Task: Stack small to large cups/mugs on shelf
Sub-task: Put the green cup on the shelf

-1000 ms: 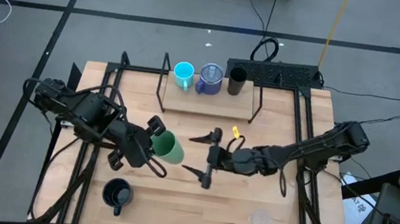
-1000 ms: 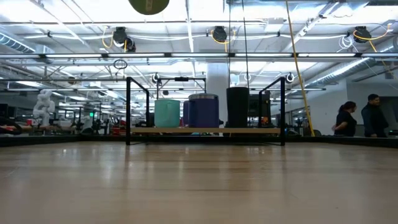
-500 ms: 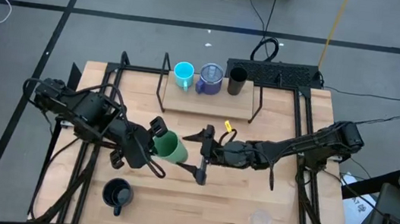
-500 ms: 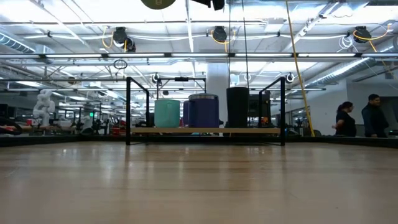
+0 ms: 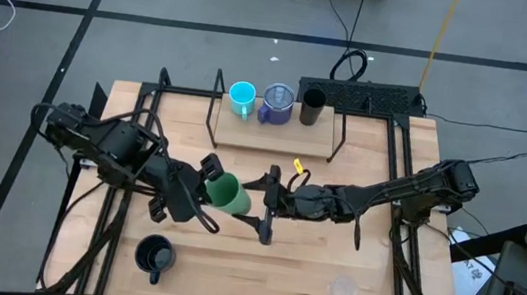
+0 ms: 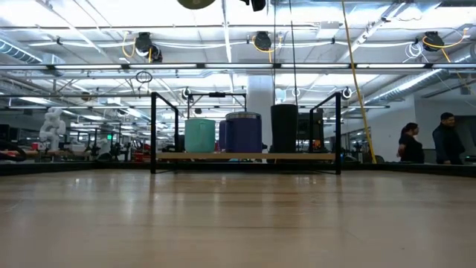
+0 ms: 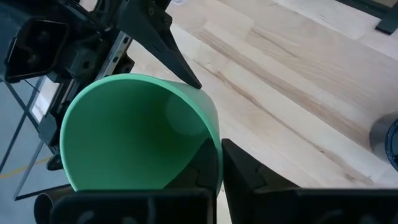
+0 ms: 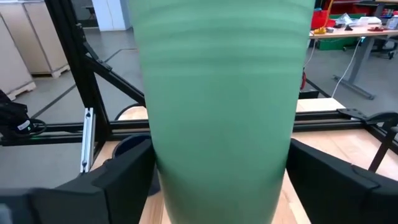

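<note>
My left gripper (image 5: 208, 187) is shut on the green cup (image 5: 229, 195) above the middle of the table. In the low view the cup (image 6: 197, 3) shows only at the top edge. My right gripper (image 5: 264, 206) is open. Its fingers (image 8: 118, 180) stand on either side of the cup's body (image 8: 221, 106), and I cannot tell whether they touch it. On the shelf (image 5: 275, 135) stand the cyan mug (image 5: 242, 96), the blue-purple mug (image 5: 276, 102) and the dark tumbler (image 5: 312, 105). The black mug (image 5: 155, 255) and the clear cup (image 5: 342, 292) stand on the table near its front edge. My left gripper pinches the green cup's wall at the rim (image 7: 214, 146), one finger inside the cup and one finger (image 7: 249, 174) outside. The fingers come from the table's left, slanting down. The cup is lifted clear of the table and tilted, its mouth toward my left arm.
Black frame rails (image 5: 112, 230) run along the table's left and right sides. The shelf's thin black legs (image 6: 153, 134) stand at the far middle. People (image 6: 431, 141) stand in the room beyond the table.
My right gripper, open, has gone toward the table's left edge until its fingers flank the green cup. My left gripper has carried the cup a little toward the table's right edge, still clear of the table.
</note>
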